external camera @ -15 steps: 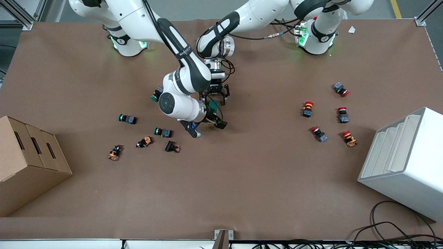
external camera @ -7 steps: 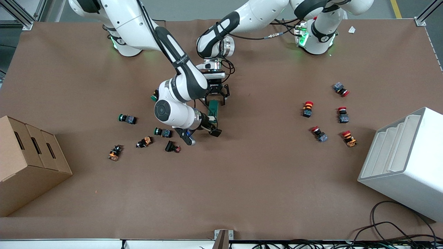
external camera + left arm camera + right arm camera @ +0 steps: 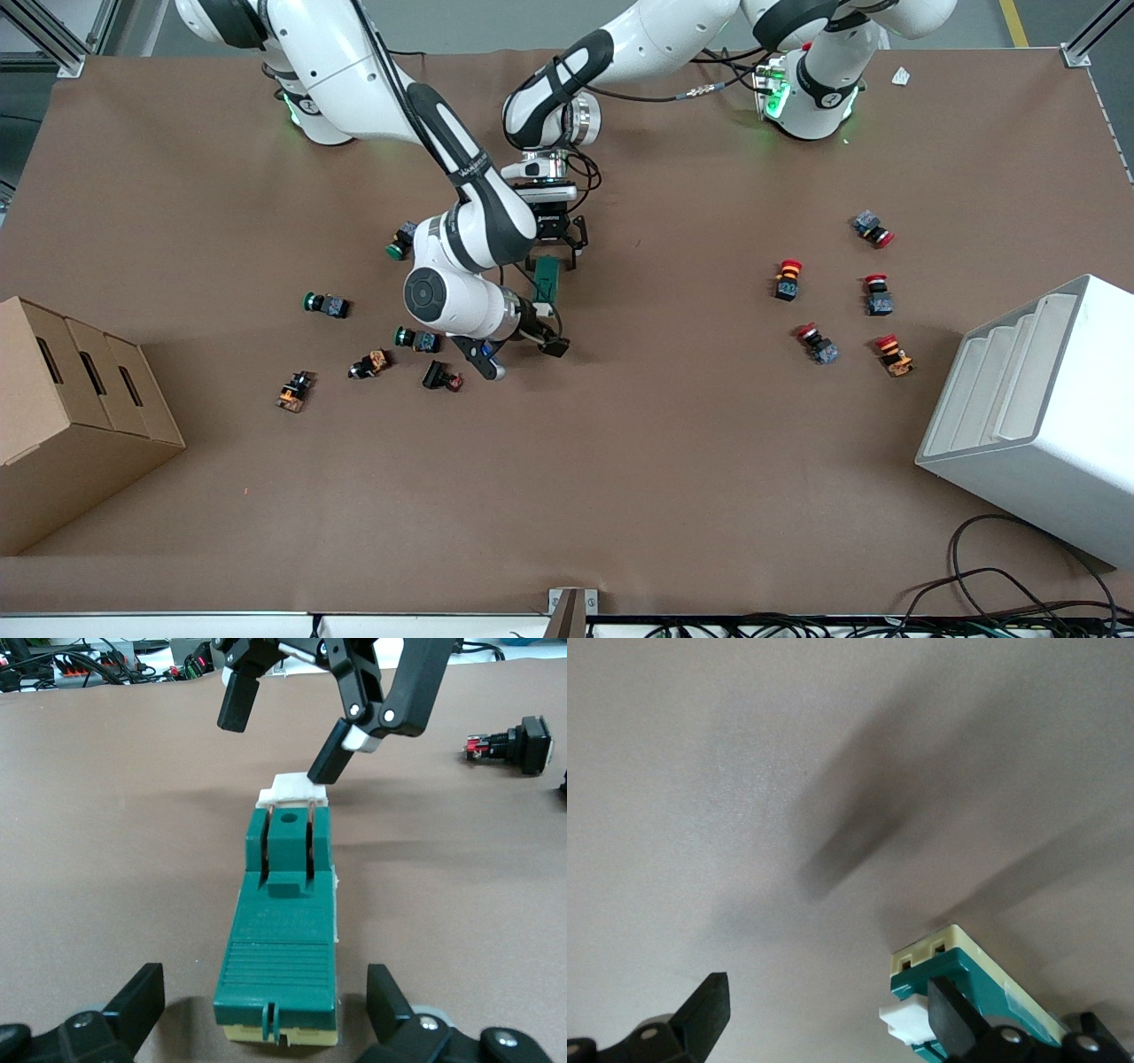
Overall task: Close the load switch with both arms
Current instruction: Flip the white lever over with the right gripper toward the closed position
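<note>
The load switch (image 3: 548, 279), a dark-green block on a cream base, lies flat on the brown table near its middle. Its white lever (image 3: 292, 790) is at the end nearer the front camera. My left gripper (image 3: 554, 248) is open and low, its fingers (image 3: 142, 1001) standing either side of the switch's other end (image 3: 283, 930) with a gap on each side. My right gripper (image 3: 549, 330) is open at the lever end. One of its fingertips (image 3: 326, 766) touches the white lever (image 3: 904, 1019), and the other hangs free beside the switch (image 3: 974, 979).
Green-capped push buttons (image 3: 323, 304) and a black one (image 3: 440, 377) lie toward the right arm's end, close to its wrist. Red-capped buttons (image 3: 788, 276) lie toward the left arm's end. A cardboard box (image 3: 71, 399) and a white rack (image 3: 1036, 408) stand at the table ends.
The right gripper has moved toward the front camera, to the lever end of the switch. The switch now lies straight. The left gripper has stayed in place.
</note>
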You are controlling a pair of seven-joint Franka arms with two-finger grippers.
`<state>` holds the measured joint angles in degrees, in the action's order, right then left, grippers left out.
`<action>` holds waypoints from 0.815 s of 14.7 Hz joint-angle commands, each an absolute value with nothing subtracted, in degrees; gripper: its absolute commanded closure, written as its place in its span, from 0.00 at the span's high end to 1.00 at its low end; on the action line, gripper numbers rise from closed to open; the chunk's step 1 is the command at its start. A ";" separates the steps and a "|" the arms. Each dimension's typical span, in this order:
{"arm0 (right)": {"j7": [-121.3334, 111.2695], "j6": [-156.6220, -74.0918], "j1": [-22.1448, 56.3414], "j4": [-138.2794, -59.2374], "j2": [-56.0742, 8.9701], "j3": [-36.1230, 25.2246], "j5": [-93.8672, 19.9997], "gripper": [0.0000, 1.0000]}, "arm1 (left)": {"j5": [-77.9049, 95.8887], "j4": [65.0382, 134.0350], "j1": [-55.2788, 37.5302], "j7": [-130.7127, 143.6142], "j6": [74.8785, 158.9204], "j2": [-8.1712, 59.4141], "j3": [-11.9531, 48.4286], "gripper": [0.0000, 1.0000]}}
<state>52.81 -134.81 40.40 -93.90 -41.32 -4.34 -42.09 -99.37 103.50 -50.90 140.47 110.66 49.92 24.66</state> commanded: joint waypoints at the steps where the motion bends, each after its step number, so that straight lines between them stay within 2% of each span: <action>1: 53.17 -136.05 41.22 -91.76 -44.12 -3.69 -41.49 1.00 | -99.93 103.18 -50.45 140.45 111.36 51.77 23.91 0.99; 4: 53.09 -138.60 41.92 -91.76 -45.43 -3.78 -41.40 1.00 | -99.67 103.27 -50.27 139.92 111.36 51.33 23.91 0.99; 7: 52.65 -137.82 40.96 -91.50 -44.92 -3.78 -40.96 1.00 | -99.40 103.27 -50.19 139.92 111.36 50.80 23.91 0.99; 10: 52.47 -131.95 37.81 -90.71 -43.33 -3.87 -37.28 1.00 | -99.23 103.36 -50.19 139.92 111.27 49.92 23.99 0.99; 12: 51.69 -124.50 34.56 -89.65 -40.80 -4.04 -31.85 1.00 | -99.23 103.53 -50.19 139.92 111.27 49.40 23.99 0.99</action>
<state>52.71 -130.98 38.51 -90.79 -43.31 -4.67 -36.26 -99.36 103.38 -50.63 140.47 110.71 49.91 24.53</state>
